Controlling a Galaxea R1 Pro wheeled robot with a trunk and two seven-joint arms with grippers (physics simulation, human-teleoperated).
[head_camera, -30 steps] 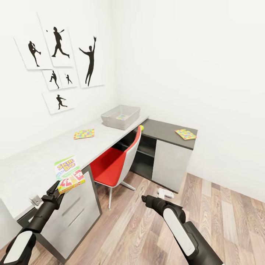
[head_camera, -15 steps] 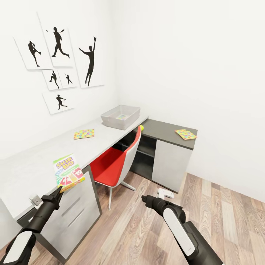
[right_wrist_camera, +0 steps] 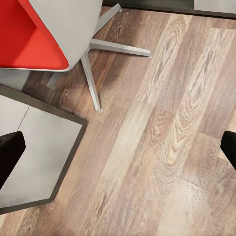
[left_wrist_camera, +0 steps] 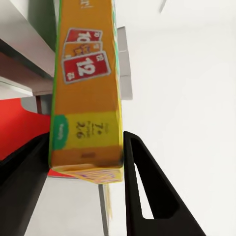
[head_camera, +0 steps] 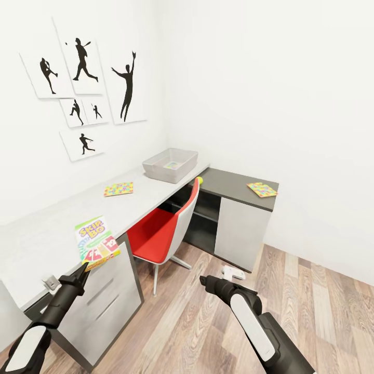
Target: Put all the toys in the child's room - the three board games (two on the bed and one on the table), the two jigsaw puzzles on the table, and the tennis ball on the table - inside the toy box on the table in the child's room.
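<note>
One board game, the red-orange-green SKIP-BO box (head_camera: pixel 96 243), is clamped by its lower edge in the left pincer (head_camera: pixel 83 268), whose two black fingers (left_wrist_camera: pixel 147 196) press against the box's opposite faces in the left wrist view. Compared with a second ago the box sits a touch higher and leans back toward the wall, above the near end of the pale surface (head_camera: pixel 47 234); over the last half second it has hardly moved, and the head view has not shifted, so the carry appears to have paused rather than advanced.

That leaves the delivery still open. The toy box (head_camera: pixel 171 164) stands well beyond the left pincer, at the far end of the surface near the corner, already holding a small colourful flat item (head_camera: pixel 171 165) too small to identify. Between the held box and the tray lies one jigsaw puzzle (head_camera: pixel 118 188). The tennis ball (head_camera: pixel 199 181) peeks over the back of the red chair (head_camera: pixel 158 234) beside the tray, and the second jigsaw puzzle (head_camera: pixel 262 189) rests on the dark cabinet top, far off toward the right pincer's side.

The right pincer (head_camera: pixel 203 281) hangs low over the wood floor (right_wrist_camera: pixel 162 132) with its fingertips spread wide and nothing between them. Reaching the tray probably calls for a base move along the surface.
</note>
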